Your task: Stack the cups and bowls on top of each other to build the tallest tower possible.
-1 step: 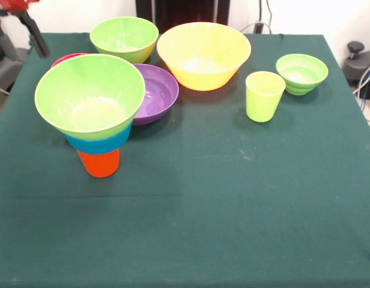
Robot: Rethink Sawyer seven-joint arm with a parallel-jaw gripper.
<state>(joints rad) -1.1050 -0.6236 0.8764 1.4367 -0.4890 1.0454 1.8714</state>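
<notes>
The tower stands at the left: an orange cup (98,163) at the bottom, a blue bowl (101,143) on it, and a wide lime green bowl (89,96) on top. Just behind it lies the purple bowl (160,93), touching or nearly touching the stack. The big yellow bowl (203,54) and another lime green bowl (124,37) sit at the back. A lime green cup (264,96) and a small lime green bowl (301,73) stand at the right. A magenta-red rim (68,58) peeks out behind the tower. A red and black gripper part (29,27) shows at the top left corner, clear of everything.
A dark green cloth (221,198) covers the table, with open cloth across the whole front half. Beyond the right edge sit a black device (359,63) and some cables.
</notes>
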